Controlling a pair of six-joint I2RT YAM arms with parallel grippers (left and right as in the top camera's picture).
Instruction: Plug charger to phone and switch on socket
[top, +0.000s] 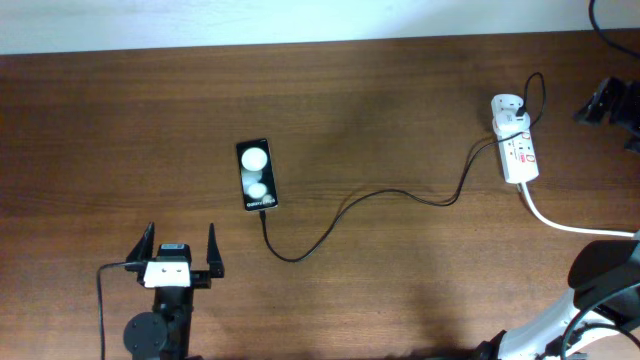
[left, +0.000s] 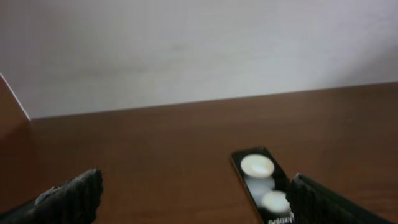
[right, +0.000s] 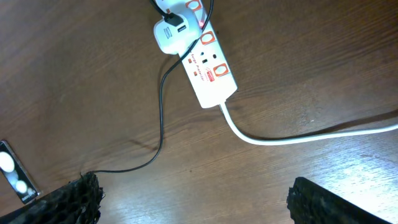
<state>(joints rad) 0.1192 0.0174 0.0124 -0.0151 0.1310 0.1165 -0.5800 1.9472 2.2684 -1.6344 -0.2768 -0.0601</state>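
The black phone (top: 257, 174) lies flat on the table left of the middle, with two white spots on its screen. The thin black charger cable (top: 400, 193) runs from the phone's near end to a white adapter (top: 505, 108) seated in the white socket strip (top: 520, 155) at the far right. My left gripper (top: 180, 256) is open and empty, near and left of the phone; its wrist view shows the phone (left: 261, 183) by its right finger. My right gripper (right: 196, 199) is open and empty, high above the table near the socket (right: 208, 62), adapter (right: 171, 34) and cable (right: 160, 112).
The socket's thick white cord (top: 560, 222) curves off the right edge and also shows in the right wrist view (right: 298, 137). My black right gripper is at the far right edge. The right arm (top: 600, 280) fills the near right corner. A pale wall borders the table's far edge.
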